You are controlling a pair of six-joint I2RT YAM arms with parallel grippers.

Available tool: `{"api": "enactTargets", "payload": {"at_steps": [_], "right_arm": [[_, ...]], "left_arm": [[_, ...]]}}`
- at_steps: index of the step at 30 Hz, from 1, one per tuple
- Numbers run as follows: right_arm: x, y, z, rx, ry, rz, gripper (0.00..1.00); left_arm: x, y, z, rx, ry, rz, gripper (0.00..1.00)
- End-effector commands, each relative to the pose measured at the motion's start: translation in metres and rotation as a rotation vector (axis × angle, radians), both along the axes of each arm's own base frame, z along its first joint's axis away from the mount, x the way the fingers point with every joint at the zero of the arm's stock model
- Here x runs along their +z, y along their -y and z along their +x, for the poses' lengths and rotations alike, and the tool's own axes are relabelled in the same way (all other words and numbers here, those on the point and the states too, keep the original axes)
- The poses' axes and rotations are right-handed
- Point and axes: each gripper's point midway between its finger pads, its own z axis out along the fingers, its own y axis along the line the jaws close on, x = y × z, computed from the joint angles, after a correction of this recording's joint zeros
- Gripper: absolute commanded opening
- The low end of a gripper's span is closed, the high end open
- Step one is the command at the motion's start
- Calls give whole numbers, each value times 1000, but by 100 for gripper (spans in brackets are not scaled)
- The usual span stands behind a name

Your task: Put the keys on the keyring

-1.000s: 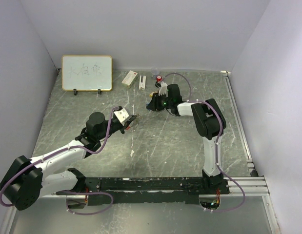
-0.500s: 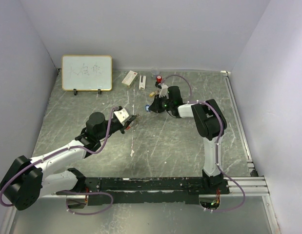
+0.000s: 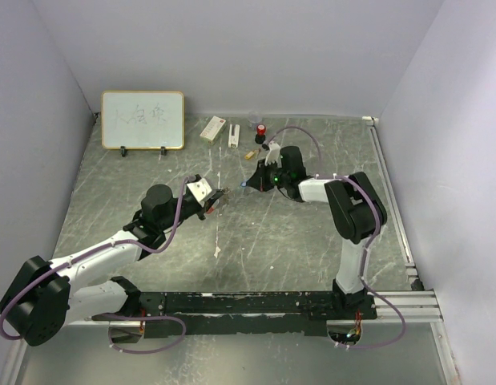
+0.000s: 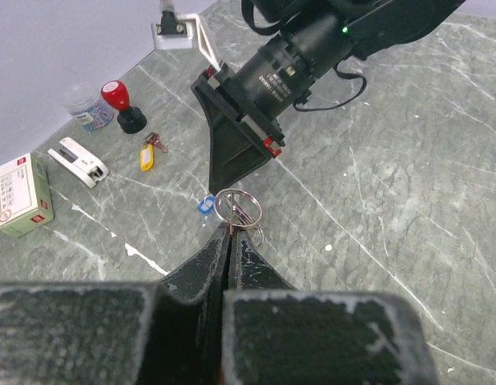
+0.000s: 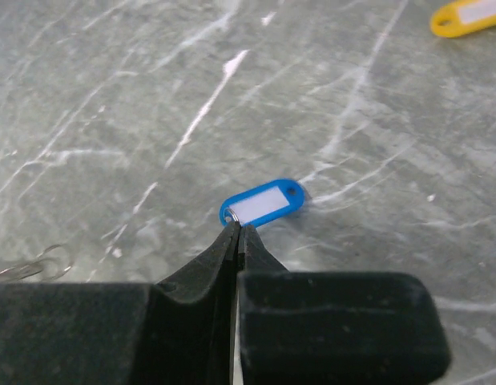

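Ring and blue tag both pinched, nothing threaded yet

The left arm is stretched forward well above the table, its gripper [image 4: 230, 229] clamped shut on the keyring [image 4: 238, 208], which is held in front and to the left of the red stamp [image 4: 119, 100]. A bit nearer the stamp, the blue key tag [image 5: 264, 204] is pinched by its very tip in the closed right gripper [image 5: 235, 233], with that arm bent leftward toward the ring. The yellow key tag [image 4: 147, 156] is seen lying right beside the stamp. So little of the tag is gripped that it could probably be twisted loose or dropped once it's pressed against the ring.
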Motion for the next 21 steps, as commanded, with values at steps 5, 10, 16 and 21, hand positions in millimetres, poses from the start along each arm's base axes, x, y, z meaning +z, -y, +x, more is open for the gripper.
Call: {"api": "enactTargets", "payload": {"at_steps": [5,10,16,21], "right_arm": [[31,-3,-19,18,70,10,0],[31,-2,-21,0,76,8,0],[43,-2,-28,-17,133,-16,0],[60,-1,-36,-33,206,-47,0]], "left_arm": [[9,-1,0,-2,29,-28,7],[12,-3,0,8,36,-31,7],[14,-2,0,1,38,-30,7],[13,1,0,-11,38,-32,7]]}}
